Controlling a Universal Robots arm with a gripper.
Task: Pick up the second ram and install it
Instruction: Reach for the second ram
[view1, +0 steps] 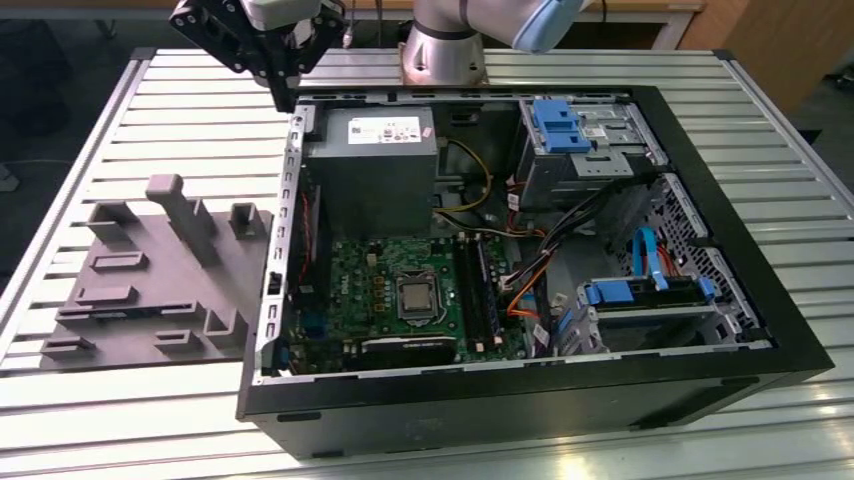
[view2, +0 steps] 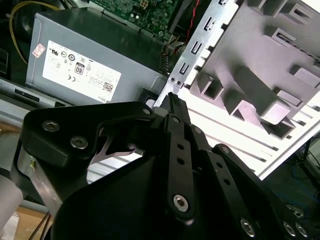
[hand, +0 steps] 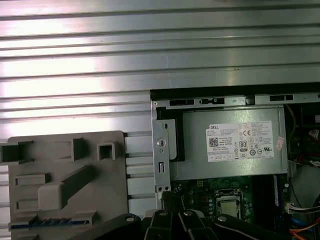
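Observation:
My gripper (view1: 282, 98) hangs above the far corner of the open computer case (view1: 747, 330), on the exterior view's left and beside the grey power supply (view1: 367, 160). Its black fingers are shut tip to tip with nothing between them; both wrist views show the gripper (view2: 171, 97) (hand: 169, 200). A thin dark strip with bluish marks, apparently the second ram (hand: 50, 222), lies in a slot of the grey holder block (hand: 60, 165), well away from the fingers. The green motherboard (view1: 400, 290) with its long black slots (view1: 474, 295) lies inside the case.
The holder block (view1: 147, 290) sits on the slatted metal table (view1: 160, 110) at the case's side, with a tall post (view1: 180, 210) and several raised blocks. Inside the case are blue drive bays (view1: 561, 125), orange and blue cables (view1: 527, 300) and a metal side rail (hand: 162, 150).

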